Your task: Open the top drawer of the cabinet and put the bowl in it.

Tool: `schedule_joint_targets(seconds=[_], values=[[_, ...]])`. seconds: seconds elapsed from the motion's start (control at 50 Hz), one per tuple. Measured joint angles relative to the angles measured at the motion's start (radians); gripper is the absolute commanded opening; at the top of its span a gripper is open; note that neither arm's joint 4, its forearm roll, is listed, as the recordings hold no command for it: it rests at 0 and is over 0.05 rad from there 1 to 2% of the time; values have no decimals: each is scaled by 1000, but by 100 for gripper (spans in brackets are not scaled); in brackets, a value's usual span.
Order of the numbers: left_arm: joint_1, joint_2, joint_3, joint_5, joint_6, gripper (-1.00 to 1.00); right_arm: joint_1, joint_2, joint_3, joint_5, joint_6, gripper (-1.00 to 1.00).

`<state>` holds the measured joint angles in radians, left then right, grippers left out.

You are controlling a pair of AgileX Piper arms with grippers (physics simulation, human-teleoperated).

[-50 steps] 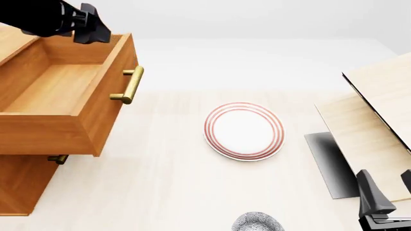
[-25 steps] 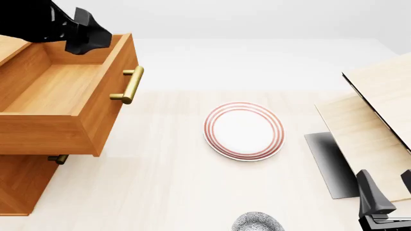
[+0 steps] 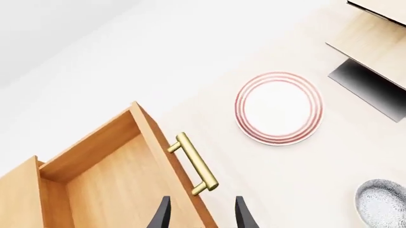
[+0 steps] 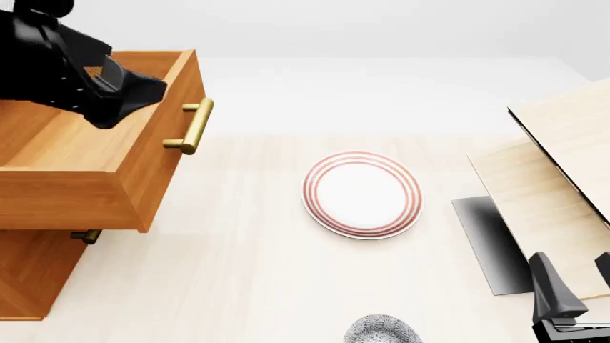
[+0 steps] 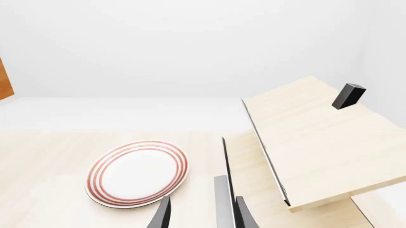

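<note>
One cabinet (image 4: 33, 271) stood at the left edge of the worktop (image 4: 238, 271), with its top drawer (image 4: 91, 153) pulled fully out; one brass handle (image 4: 191, 127) was seen on that drawer front, and the tip of a second handle (image 4: 86, 236) showed below it. The wood interior of the open drawer held nothing. One left gripper (image 4: 128, 89) was held above the drawer's front edge, its jaws spread apart with nothing between them. One bowl (image 4: 383, 330), speckled grey, lay on the worktop at the near edge of the front view, well apart from the cabinet. One red-ringed plate (image 4: 362, 193) lay between them, farther back. One pale wood unit (image 4: 562, 164) stood at the right. One right gripper (image 4: 572, 300) was held low beside it, its jaws spread and empty.
</note>
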<state>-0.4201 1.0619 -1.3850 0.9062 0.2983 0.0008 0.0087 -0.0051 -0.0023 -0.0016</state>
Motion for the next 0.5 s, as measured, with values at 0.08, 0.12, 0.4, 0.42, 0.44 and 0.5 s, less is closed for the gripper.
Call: schedule_joint_targets(seconds=[0.08,0.12,0.4,0.42,0.44,0.5], values=[[-19,-19,30,-17,13,100,0,0,0,0,0,100],[-28,-28,44,-26,19,100,0,0,0,0,0,100],[-105,-66,120,-79,40,100,0,0,0,0,0,100],[-111,-67,124,-82,41,100,0,0,0,0,0,100],[-117,-68,129,-86,41,100,0,0,0,0,0,100],[-134,-70,140,-97,44,100,0,0,0,0,0,100]])
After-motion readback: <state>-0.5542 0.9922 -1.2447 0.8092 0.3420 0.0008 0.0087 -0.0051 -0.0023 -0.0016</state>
